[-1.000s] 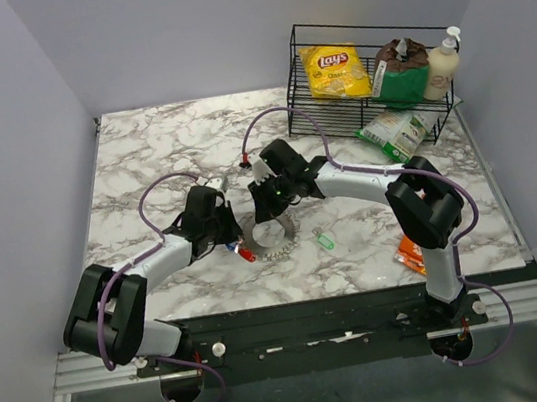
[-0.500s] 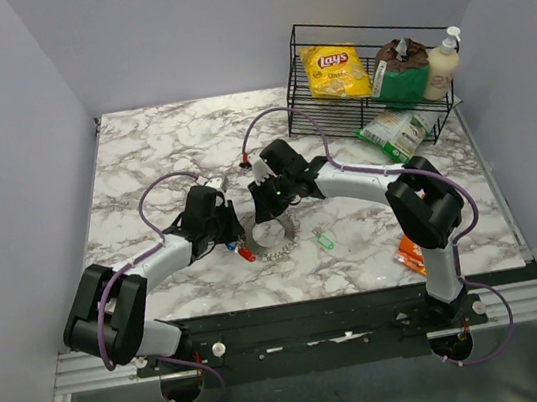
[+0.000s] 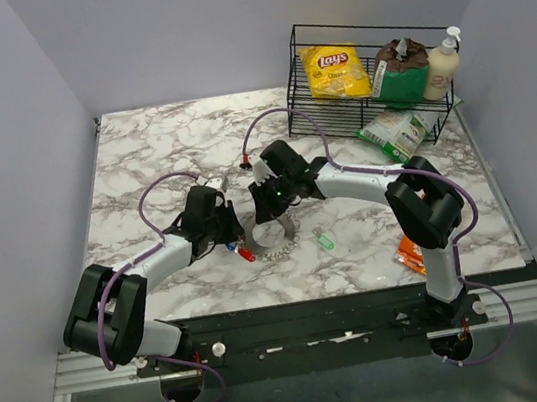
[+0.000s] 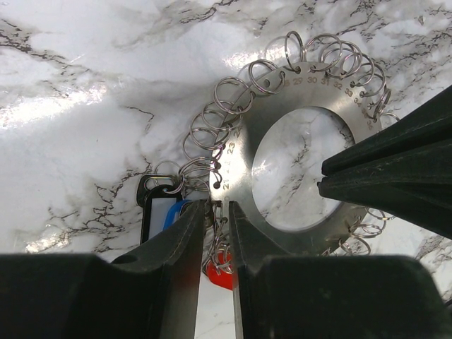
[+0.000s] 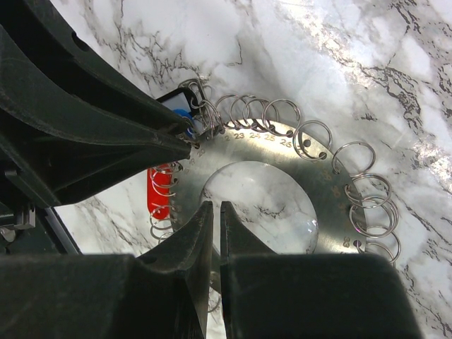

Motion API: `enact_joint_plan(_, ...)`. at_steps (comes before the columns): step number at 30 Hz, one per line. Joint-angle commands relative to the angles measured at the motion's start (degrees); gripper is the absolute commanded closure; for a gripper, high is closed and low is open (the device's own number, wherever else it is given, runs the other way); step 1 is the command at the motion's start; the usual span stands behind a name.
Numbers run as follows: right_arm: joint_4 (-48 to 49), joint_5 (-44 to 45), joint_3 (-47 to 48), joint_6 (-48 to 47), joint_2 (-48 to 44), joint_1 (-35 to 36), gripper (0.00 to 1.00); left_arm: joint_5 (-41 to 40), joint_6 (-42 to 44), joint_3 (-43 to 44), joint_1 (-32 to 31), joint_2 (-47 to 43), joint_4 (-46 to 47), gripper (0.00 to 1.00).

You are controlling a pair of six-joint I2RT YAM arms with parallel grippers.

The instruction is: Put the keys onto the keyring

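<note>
The keyring (image 4: 239, 176) lies near the front middle of the desk (image 3: 142, 169). The right pincer (image 5: 215, 206) is clamped on its band. The left pincer (image 4: 217, 206) meets the rim with jaws a slit apart; whether it grips anything I cannot tell. The blue key (image 4: 164, 212) and red key (image 5: 161, 191) crowd that rim. The green key (image 3: 324, 240) lies apart at 3 o'clock. Bare marble spreads from 9 to 12 o'clock.

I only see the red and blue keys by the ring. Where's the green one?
In the top view the green key lies alone on the marble table, just right of the keyring and apart from it.
</note>
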Motion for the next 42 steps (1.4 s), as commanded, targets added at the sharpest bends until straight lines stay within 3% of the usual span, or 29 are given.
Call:
enact_joint_plan(1, 0.88, -1.50, -0.54, -0.60, -0.86, -0.26, 0.82, -1.65, -0.32, 0.87, -0.23, 0.28, -2.29, 0.71)
enact_joint_plan(10, 1.14, -1.41, -0.98, -0.51, -0.78, -0.17, 0.83, -2.18, -0.32, 0.79, -0.23, 0.63, -3.70, 0.75)
enact_joint_plan(17, 1.31, -1.06, -1.42, -0.60, -1.39, -0.26, 0.83, -1.74, 0.21, 0.79, -0.31, -0.07, -3.18, 1.00)
enact_joint_plan(25, 3.24, -0.88, -4.14, -3.93, -4.73, -0.26, 0.82, -1.91, 1.61, 1.75, -0.93, -3.67, -5.54, 1.00)
enact_joint_plan(42, 13.44, -6.15, -15.21, -11.76, -21.78, -0.26, 0.48, 1.33, 3.54, 12.29, -2.86, -15.54, -17.67, 1.00)
